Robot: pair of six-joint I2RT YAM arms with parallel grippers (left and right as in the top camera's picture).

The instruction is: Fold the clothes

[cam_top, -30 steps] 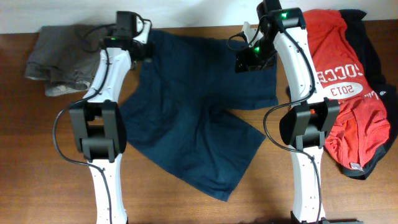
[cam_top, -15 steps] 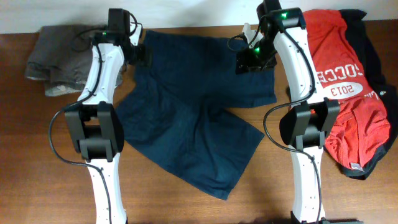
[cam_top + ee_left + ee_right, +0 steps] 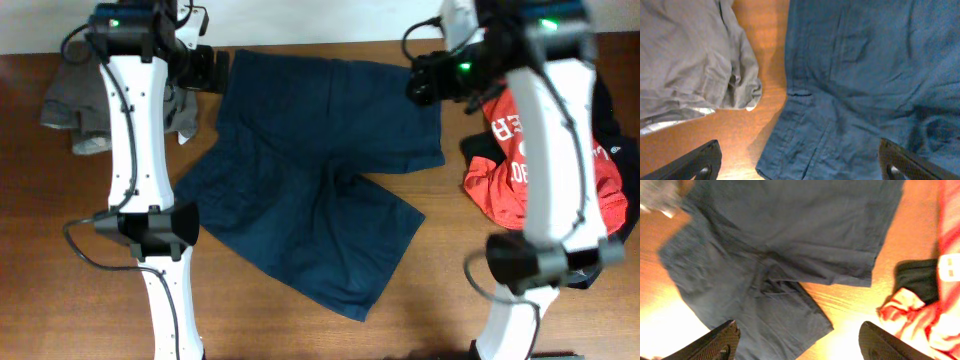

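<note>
left gripper [image 3: 802, 163]: i am holding it wide open, nothing between the fingers, hovering above the 9 o'clock edge of the navy shorts [image 3: 865, 75]. a strip of bare table [image 3: 760, 30] is showing between that edge and the grey-brown garment [image 3: 685, 55], which is lying bunched at 10 o'clock.

right gripper [image 3: 802, 340]: i am holding it spread open and empty too, hanging over the shorts' far corner at 1 o'clock. under it the shorts [image 3: 790, 230] are lying flat; the red jersey [image 3: 950, 280] and a black garment [image 3: 915, 277] are sitting at 3 o'clock.

overhead, outward: left gripper [image 3: 205, 72] at 11 o'clock, right gripper [image 3: 430, 82] at 1 o'clock. the shorts [image 3: 320, 170] are lying spread at the table's middle, one leg running toward 5 o'clock. the grey-brown garment [image 3: 75, 100] is lying just beside them at 10 o'clock. the jersey [image 3: 495, 175] is lying crumpled at 3 o'clock, partly hidden by my right arm, its white lettering showing.
</note>
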